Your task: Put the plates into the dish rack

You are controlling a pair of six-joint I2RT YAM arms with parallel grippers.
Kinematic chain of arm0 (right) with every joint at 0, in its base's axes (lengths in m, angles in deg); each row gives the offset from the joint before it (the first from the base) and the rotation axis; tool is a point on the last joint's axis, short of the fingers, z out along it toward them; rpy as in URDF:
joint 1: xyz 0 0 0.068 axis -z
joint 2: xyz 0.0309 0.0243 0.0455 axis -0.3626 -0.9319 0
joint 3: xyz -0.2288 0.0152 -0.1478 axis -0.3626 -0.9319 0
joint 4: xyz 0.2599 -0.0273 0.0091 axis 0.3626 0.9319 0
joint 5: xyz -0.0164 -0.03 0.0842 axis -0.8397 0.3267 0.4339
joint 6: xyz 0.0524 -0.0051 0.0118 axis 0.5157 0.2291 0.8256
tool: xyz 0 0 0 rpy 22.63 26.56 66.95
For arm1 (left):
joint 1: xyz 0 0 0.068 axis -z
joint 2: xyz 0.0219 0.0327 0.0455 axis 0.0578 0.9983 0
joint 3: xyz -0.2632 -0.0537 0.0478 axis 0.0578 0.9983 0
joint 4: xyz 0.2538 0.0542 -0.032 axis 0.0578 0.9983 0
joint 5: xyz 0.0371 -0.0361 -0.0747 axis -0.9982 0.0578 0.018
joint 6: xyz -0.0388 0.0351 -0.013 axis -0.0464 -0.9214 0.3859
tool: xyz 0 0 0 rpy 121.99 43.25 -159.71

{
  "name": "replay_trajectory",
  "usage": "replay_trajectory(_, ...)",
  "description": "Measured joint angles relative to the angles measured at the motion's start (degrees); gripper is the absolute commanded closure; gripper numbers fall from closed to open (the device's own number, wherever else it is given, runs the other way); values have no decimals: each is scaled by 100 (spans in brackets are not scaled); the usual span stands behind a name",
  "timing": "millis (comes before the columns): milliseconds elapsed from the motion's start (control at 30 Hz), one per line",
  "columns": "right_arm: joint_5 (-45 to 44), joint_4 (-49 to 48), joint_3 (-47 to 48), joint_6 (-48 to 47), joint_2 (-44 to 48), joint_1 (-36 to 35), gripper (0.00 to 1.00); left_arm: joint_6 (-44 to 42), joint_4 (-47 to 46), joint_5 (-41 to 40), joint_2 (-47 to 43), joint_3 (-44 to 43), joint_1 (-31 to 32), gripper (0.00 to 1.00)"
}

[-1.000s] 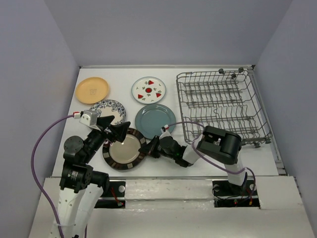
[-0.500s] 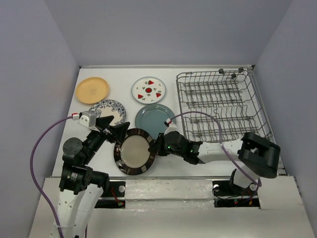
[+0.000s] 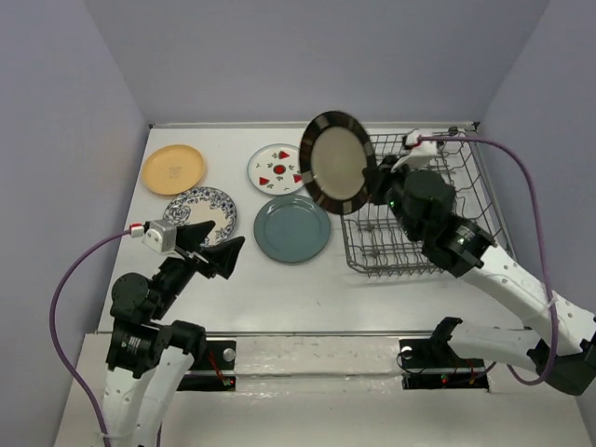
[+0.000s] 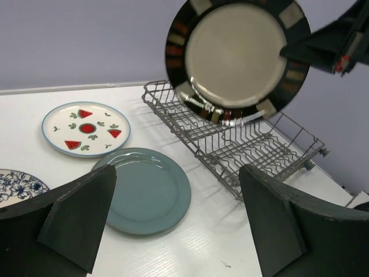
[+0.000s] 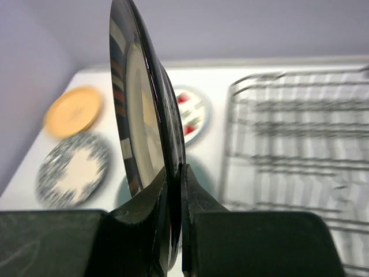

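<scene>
brown-rimmed plate (image 3: pixel 338 160) is clamped on edge in your right claw (image 3: pixel 376 182); hold it upright, lower it between the tines of the rack (image 3: pixel 438 200). left claw (image 3: pixel 216 244) gapes empty.

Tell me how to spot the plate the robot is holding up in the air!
Find the big grey wire dish rack on the right of the white table. Just above its left edge, the right gripper pinches a round beige plate with a dark brown rim, held on edge. The other four plates lie flat.
</scene>
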Motion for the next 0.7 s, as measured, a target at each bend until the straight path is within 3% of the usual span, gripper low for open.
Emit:
replay_trajectory(200,-1346,479,621,-1228,153,1333,93,-2,4,-103,-232,0,396,1)
replay_trajectory(300,-1576,643,739,-1871,17,1899,93,0,31,-181,-210,0,662,1)
replay_trajectory(433,-1318,533,737,-2680,-157,2826,93,0,66,-208,-57,0,977,1)
replay_trajectory(700,-345,170,732,-3381,-575,4564,93,0,195,-310,-33,0,1394,1)
